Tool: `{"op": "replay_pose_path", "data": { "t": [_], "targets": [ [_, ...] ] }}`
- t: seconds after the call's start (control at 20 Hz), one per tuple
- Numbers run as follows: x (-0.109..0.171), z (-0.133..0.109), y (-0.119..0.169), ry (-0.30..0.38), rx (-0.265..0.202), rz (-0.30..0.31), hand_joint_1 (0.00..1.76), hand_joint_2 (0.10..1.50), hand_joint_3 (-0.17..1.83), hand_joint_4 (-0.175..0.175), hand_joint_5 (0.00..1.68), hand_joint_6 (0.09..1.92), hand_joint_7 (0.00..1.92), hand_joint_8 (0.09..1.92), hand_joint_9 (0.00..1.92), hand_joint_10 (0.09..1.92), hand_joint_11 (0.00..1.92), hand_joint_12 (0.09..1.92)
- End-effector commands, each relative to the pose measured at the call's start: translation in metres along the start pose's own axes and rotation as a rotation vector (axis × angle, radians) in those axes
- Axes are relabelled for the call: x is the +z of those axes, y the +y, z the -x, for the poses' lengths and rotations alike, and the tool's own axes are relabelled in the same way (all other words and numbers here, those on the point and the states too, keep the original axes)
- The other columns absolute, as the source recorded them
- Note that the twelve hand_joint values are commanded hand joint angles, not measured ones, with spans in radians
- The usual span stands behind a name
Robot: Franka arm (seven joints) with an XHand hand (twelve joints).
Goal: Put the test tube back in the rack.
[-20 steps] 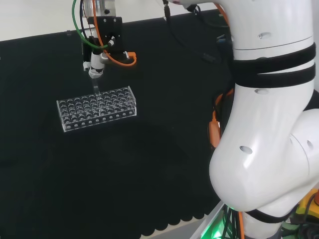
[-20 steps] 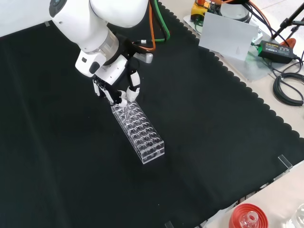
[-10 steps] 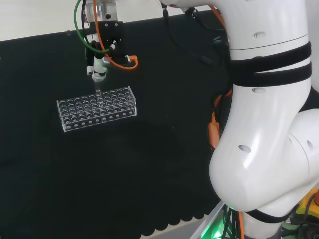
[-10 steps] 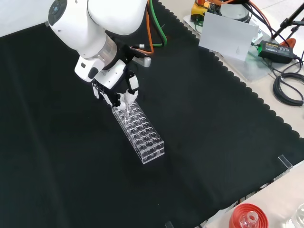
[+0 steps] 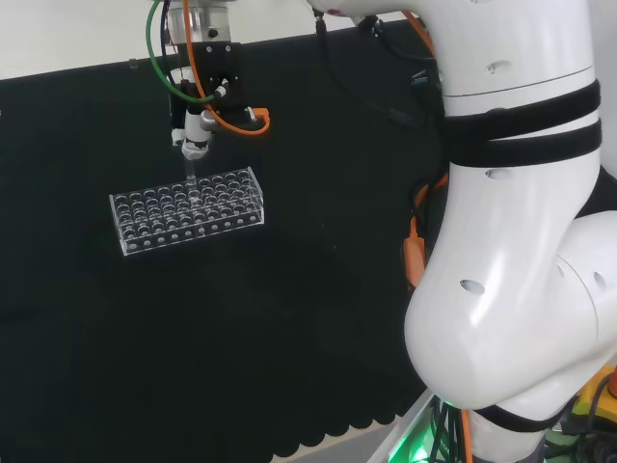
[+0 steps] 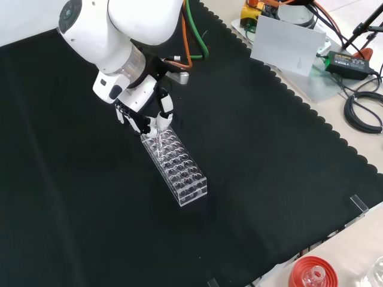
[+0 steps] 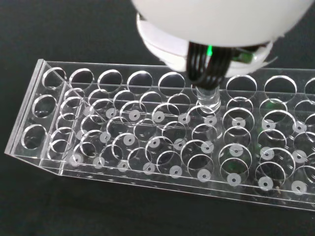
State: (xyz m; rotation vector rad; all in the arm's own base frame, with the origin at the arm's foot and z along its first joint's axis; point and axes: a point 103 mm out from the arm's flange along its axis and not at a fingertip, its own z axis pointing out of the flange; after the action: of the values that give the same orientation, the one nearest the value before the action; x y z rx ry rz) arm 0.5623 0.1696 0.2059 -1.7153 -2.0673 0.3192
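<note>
A clear plastic rack [image 5: 188,209] with several rows of round holes lies on the black cloth; in the front view the rack [image 6: 179,170] runs away from the hand. The black and white hand [image 5: 196,130] hangs over the rack's far edge in the head view, shut on a clear test tube [image 5: 191,172] that points straight down. In the front view the hand [image 6: 149,116] is at the rack's upper end with the tube [image 6: 158,139] below it. The wrist view shows the tube [image 7: 206,96] pinched by black fingertips [image 7: 203,59], its lower end in a hole of the rack's [image 7: 147,142] outer row.
The arm's white links [image 5: 511,241] stand at the right of the head view. In the front view a red ribbed ring [image 6: 311,275] with a glass piece sits at the bottom right, off the cloth. A white board [image 6: 287,45] and cables [image 6: 365,107] lie past the cloth's scalloped edge.
In the head view the hand has shifted a little to the right along the rack's far row, still holding the tube upright. The rack has not moved.
</note>
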Motion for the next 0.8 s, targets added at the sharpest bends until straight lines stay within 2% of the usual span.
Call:
{"op": "replay_pose_path", "data": {
  "t": [0.05,0.5,0.8],
  "targets": [
    [0.001,0.003,0.003,0.002,0.005,-0.011,1.45,0.5,0.81,-0.175,1.4,0.46,1.5,0.56,1.47,0.2,0.92,1.17],
    [0.013,0.003,0.015,-0.009,0.0,-0.033,1.45,0.5,0.81,-0.175,1.4,0.46,1.51,0.56,1.47,0.2,0.92,1.17],
    [0.02,-0.004,0.016,0.006,-0.015,-0.036,1.45,0.5,0.81,-0.175,1.4,0.46,1.51,0.56,1.47,0.2,0.92,1.17]
  ]
}}
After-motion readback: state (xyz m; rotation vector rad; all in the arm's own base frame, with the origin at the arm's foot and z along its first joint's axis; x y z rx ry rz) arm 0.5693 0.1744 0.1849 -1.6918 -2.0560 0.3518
